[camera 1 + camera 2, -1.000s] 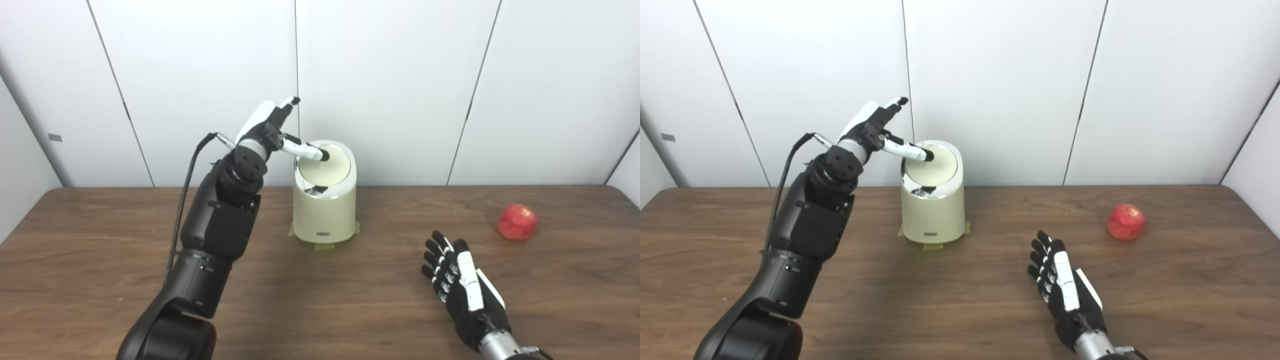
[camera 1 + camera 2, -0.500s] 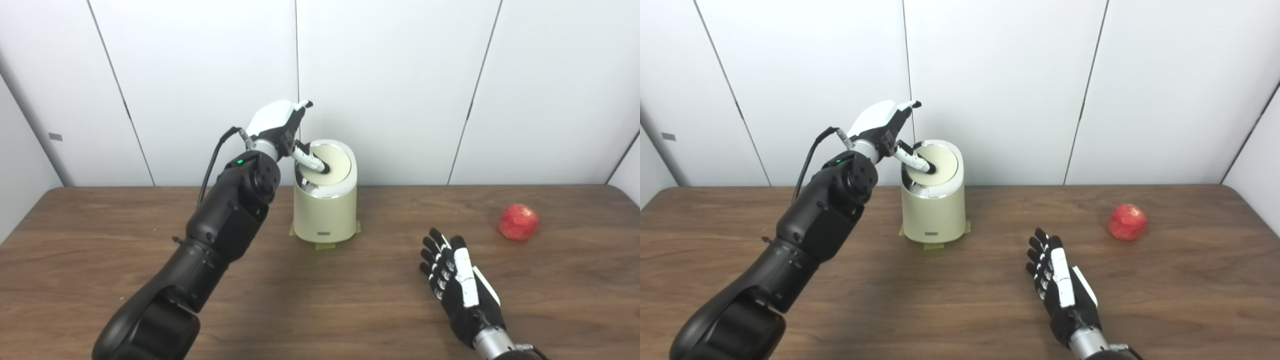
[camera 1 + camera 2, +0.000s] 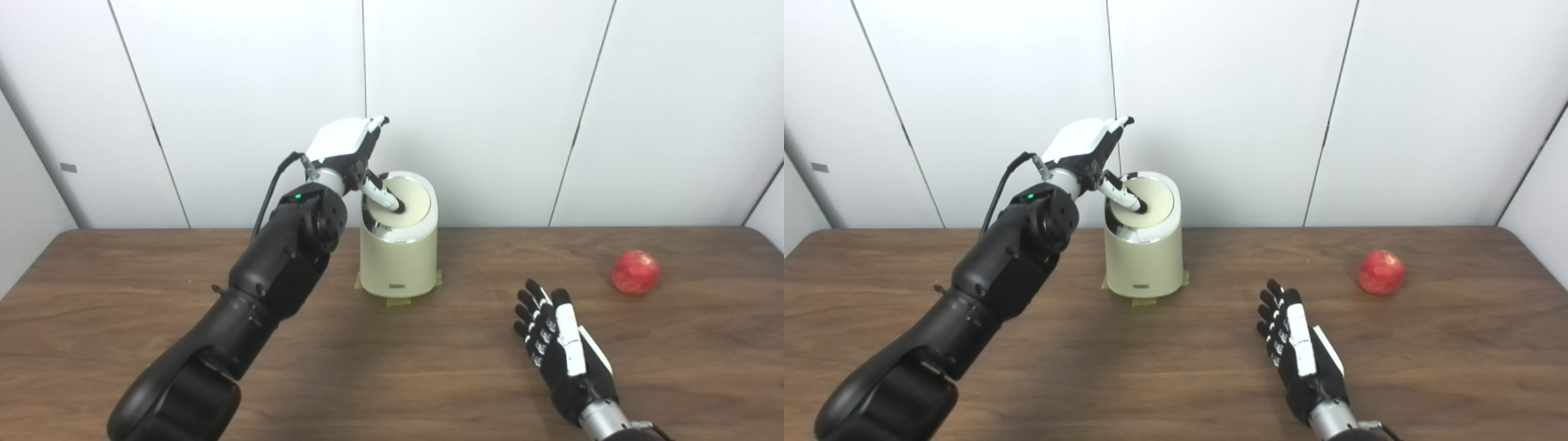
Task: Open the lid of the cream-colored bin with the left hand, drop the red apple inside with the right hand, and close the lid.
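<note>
Okay, I've got the cream-colored bin (image 3: 399, 254) at frame centre, near the table's (image 3: 122, 343) far edge, sitting on yellow tape tabs (image 3: 395, 300). Wide bare wood in front and to both sides. Red apple (image 3: 636, 272) sits right of frame, well apart from the bin, short of the right table edge. My left hand (image 3: 349, 150) is raised over the bin's upper left, one finger (image 3: 383, 199) pressed down on the tilted lid (image 3: 404, 202), the rest extended, nothing gripped. My right hand (image 3: 560, 343) lies low at lower right, fingers straight and slightly apart, empty, clear of the apple.
</note>
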Robot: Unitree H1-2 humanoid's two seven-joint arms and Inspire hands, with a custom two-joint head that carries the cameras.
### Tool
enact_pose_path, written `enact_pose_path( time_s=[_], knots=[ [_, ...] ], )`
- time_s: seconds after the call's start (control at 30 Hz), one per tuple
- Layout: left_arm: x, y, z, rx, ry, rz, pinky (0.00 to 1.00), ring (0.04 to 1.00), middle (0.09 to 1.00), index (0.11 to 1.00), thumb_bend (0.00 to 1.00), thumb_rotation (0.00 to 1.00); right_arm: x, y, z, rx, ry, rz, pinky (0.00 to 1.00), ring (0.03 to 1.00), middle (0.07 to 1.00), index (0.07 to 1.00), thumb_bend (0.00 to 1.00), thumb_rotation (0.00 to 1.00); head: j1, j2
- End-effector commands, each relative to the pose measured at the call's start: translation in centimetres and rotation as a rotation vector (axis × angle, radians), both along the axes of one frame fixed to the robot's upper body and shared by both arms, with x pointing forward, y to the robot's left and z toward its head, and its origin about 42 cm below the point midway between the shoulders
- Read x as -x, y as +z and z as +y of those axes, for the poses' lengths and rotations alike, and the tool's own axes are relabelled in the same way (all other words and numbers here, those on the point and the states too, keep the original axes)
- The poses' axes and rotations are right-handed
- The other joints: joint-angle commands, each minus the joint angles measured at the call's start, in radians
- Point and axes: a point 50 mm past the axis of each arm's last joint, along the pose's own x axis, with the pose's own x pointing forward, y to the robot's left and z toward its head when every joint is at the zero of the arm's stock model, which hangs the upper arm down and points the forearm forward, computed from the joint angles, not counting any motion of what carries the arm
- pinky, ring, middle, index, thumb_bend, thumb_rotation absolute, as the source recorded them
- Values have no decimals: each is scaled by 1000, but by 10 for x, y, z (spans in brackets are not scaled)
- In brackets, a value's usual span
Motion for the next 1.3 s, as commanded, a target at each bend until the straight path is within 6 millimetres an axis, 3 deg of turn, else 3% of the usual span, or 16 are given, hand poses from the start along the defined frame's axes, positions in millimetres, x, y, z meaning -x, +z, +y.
enact_pose_path(
  time_s=[0.0, 0.47, 0.7, 0.97, 1.2, 1.27],
  knots=[
    [-4, 44, -8, -19, -30, -109, 993, 976, 986, 989, 923, 36, -9, 17, 2, 3, 15, -83, 1000, 1000, 1000, 1000, 703, 1000, 0, 1],
    [-3, 18, -33, -393, -103, -164, 999, 952, 955, 955, 964, 22, -10, 16, 5, -1, 16, -75, 1000, 1000, 1000, 1000, 700, 1000, -7, 2],
    [1, 18, -37, -407, -117, -174, 1000, 955, 942, 957, 969, 26, -11, 16, 4, 1, 17, -75, 1000, 1000, 1000, 1000, 701, 1000, -9, 6],
    [7, 51, -33, -112, -54, -83, 949, 925, 921, 929, 925, 0, -12, 16, 4, -2, 27, -81, 1000, 1000, 1000, 1000, 698, 1000, -13, 12],
    [10, 84, -20, 165, -2, -47, 772, 838, 870, 858, 875, 0, -12, 16, 5, -2, 26, -79, 1000, 1000, 1000, 1000, 700, 1000, -14, 16],
    [12, 93, -12, 312, -15, -18, 768, 815, 875, 845, 835, 0, -12, 16, 5, -5, 26, -77, 1000, 1000, 1000, 1000, 702, 1000, -15, 17]
  ],
)
